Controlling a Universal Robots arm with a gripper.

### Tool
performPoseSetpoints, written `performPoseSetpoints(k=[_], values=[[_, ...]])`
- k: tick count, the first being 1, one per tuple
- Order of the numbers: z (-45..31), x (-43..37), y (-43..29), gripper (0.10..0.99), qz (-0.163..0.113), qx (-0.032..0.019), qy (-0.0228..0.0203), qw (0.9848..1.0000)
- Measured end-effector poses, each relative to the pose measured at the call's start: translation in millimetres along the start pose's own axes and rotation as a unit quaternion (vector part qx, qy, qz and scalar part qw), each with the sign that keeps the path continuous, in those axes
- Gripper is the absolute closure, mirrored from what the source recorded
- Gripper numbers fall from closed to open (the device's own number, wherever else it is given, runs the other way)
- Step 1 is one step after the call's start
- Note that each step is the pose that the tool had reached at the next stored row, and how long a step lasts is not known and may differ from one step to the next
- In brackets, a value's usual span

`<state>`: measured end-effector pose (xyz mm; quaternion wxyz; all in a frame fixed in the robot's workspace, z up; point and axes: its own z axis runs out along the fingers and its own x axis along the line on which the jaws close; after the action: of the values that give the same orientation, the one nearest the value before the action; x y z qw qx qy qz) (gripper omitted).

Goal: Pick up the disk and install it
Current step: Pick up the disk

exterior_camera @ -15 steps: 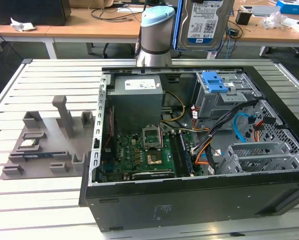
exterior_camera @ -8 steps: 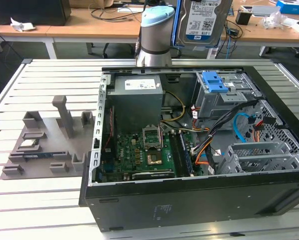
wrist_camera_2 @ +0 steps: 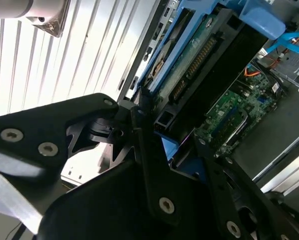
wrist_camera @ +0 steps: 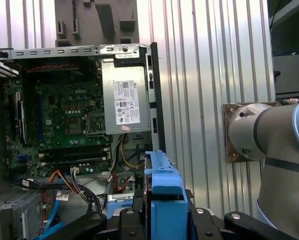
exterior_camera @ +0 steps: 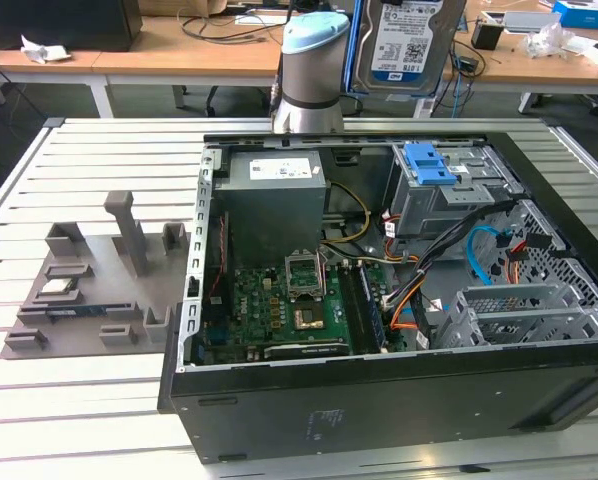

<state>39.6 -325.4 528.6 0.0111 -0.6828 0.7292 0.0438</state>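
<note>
The disk, a silver-grey drive with a white-and-blue label in a blue caddy, hangs upright high above the back of the open computer case. In the second wrist view the disk shows edge-on, with its green board and connector facing out. My gripper is shut on it, with the black fingers clamping the caddy. In the first wrist view the blue caddy sticks out from between the gripper parts, over the case's rear wall.
A grey drive cage with a blue latch stands at the case's back, toward the exterior view's right. A power supply, motherboard and loose cables lie inside. A grey fixture tray sits at the exterior view's left.
</note>
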Motion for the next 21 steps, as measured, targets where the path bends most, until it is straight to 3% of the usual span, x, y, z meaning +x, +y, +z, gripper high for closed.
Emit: performPoseSetpoints(k=[5,12,16,21], values=[[0.2,14.1,1.8,0.718,0.0,0.0002,0.004,1.0],[4.2,31.3,4.3,0.718,0.0,0.0003,0.0044,1.0],[11.3,36.5,5.1,0.718,0.0,0.0002,0.0045,1.0],[25.6,46.2,6.3,0.718,0.0,0.0002,0.0046,1.0]])
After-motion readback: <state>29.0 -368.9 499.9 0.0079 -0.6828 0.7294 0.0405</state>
